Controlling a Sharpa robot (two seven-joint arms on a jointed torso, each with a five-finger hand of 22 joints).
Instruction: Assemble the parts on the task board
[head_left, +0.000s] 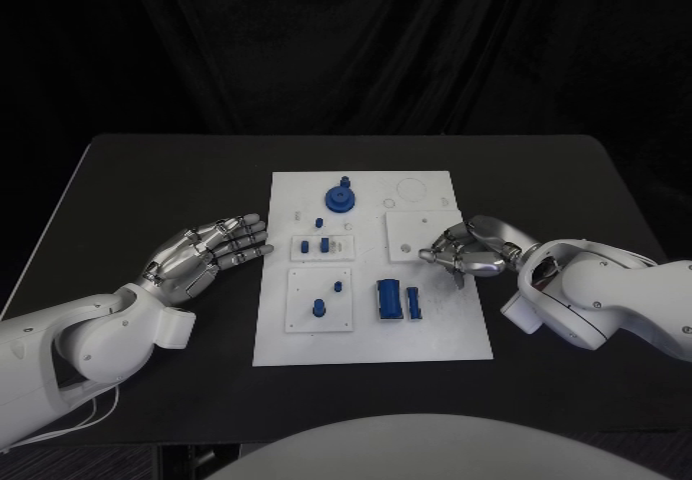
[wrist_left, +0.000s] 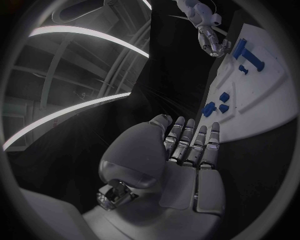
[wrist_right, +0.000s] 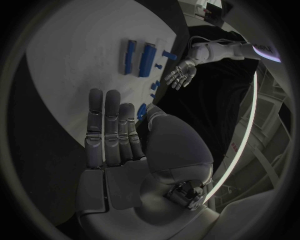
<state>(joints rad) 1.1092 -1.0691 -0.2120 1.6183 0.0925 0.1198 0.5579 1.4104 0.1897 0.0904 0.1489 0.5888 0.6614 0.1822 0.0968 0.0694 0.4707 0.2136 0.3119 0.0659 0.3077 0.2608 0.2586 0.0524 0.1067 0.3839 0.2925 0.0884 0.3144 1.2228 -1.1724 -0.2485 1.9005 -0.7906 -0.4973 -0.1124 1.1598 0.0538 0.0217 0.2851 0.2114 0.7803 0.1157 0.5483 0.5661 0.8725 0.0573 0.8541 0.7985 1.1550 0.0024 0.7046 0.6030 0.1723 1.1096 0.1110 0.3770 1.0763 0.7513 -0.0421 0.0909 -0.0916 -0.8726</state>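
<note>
Blue parts (head_left: 389, 298) sit on the task board (head_left: 447, 340); left robot hand (head_left: 209, 250) spread and right robot hand (head_left: 469, 250) partly closed, both holding nothing—approach slowly.

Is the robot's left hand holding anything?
No. The left hand is open, fingers stretched out flat beside the task board, holding nothing.

Board partly hidden
The right hand (head_left: 469, 252) covers part of the board's (head_left: 433, 335) right edge; small parts (head_left: 320, 223) too tiny to identify.
</note>
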